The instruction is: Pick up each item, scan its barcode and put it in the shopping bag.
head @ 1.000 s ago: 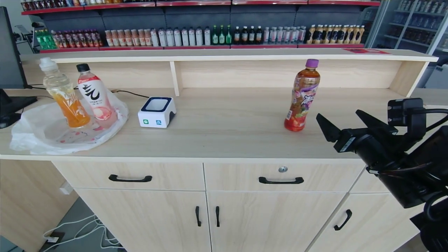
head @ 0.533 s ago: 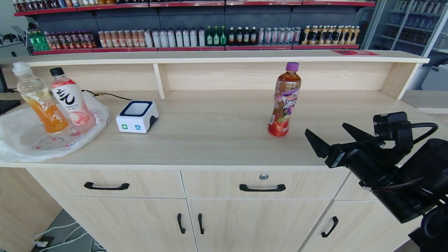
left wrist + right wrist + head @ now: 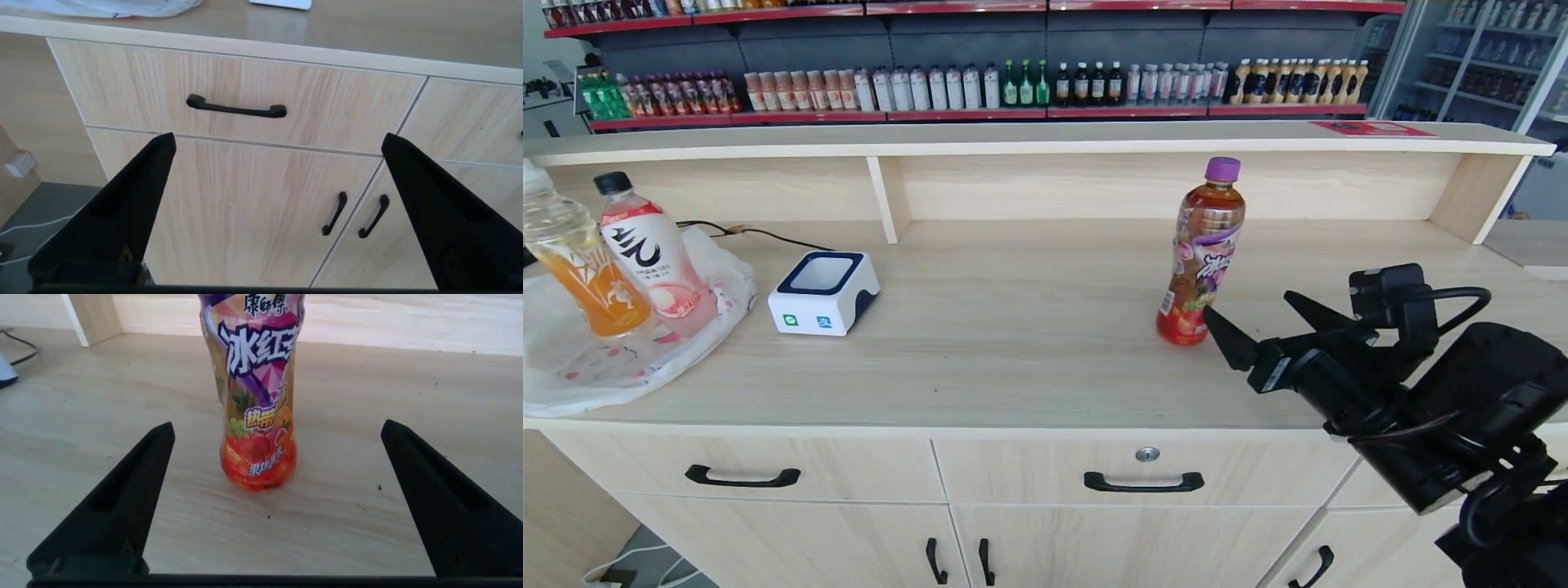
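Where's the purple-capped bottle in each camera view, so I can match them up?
Head view: the purple-capped bottle stands upright on the counter, right of centre, just ahead of the open right gripper.
Right wrist view: the bottle is at centre with its cap cut off, framed by the open fingers and apart from them.
Left wrist view: aimed at the drawer fronts under the counter edge, lower than the bottle.
Shared landmark: the light wood counter top.

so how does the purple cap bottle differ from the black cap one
The purple-cap bottle holds red-brown drink under a purple label; the black-cap bottle is pale pink with a white and red label. The purple-cap bottle stands alone on bare counter, right before the open right gripper; the black-cap bottle stands on the bag beside an orange bottle. Both stand capped.
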